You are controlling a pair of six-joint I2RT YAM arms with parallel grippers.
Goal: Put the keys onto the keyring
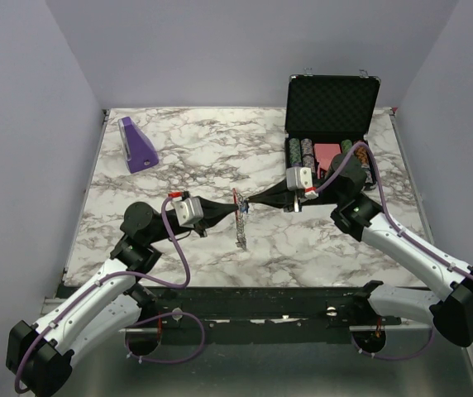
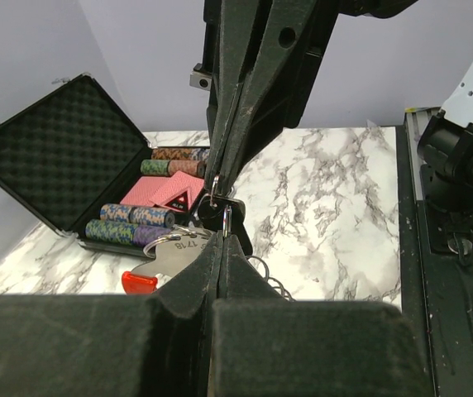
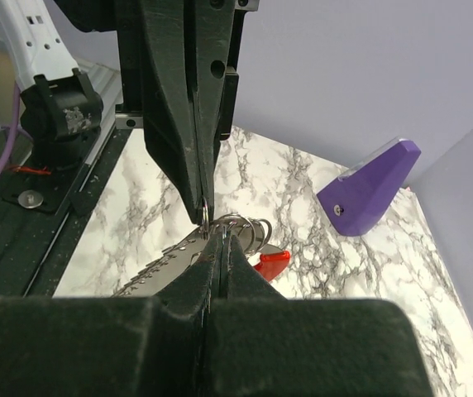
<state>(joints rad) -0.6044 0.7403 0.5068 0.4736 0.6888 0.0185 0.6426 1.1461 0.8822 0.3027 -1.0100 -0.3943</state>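
**Top external: both arms nose to nose on the keyring [image 1: 240,225]**

So the left gripper [image 1: 233,208] and right gripper [image 1: 250,201] meet tip to tip over the middle of the marble table [image 1: 319,248]. The keyring dangles between them with its grey strap [image 1: 241,236] hanging straight down. Can't tell if the strap's bottom end touches the marble.

Left wrist cam: its own fingers [image 2: 187,281] are squeezed together on a thin silver loop. The right gripper comes in from above, also closed to a sliver, nipping a small ring. The red clip [image 2: 141,283] and a grey tag hang off to the left. The keys [image 2: 212,217] are bunched right at the pinch. I can make out one dark head there, but they're too small to count.

Right wrist cam shows the same pinch from the other side, with a purple block [image 3: 369,194] on the table behind it. An open chip case [image 1: 332,103] sits at the far right corner.
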